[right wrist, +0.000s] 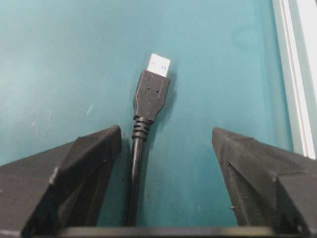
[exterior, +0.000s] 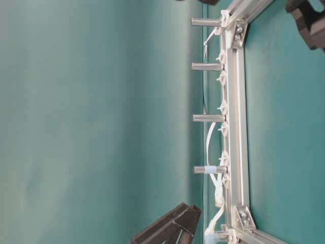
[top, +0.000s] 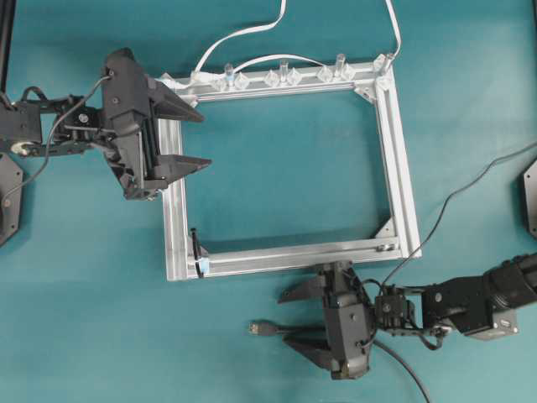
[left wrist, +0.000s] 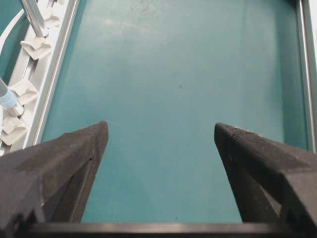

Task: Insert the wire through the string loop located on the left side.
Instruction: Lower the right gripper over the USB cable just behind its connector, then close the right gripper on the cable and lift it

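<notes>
Below the aluminium frame (top: 394, 168), the right gripper (top: 298, 317) straddles the wire (right wrist: 134, 168) with its fingers spread wide on either side and not touching it, the USB plug (right wrist: 152, 94) lying flat on bare teal table (top: 101, 319) just past the fingertips. Meanwhile the string loop (top: 196, 250) stands at the frame's lower-left corner, well apart from the plug, with open mat between them. The left gripper (top: 200, 138) hangs wide open, empty, over the frame's left rail.
</notes>
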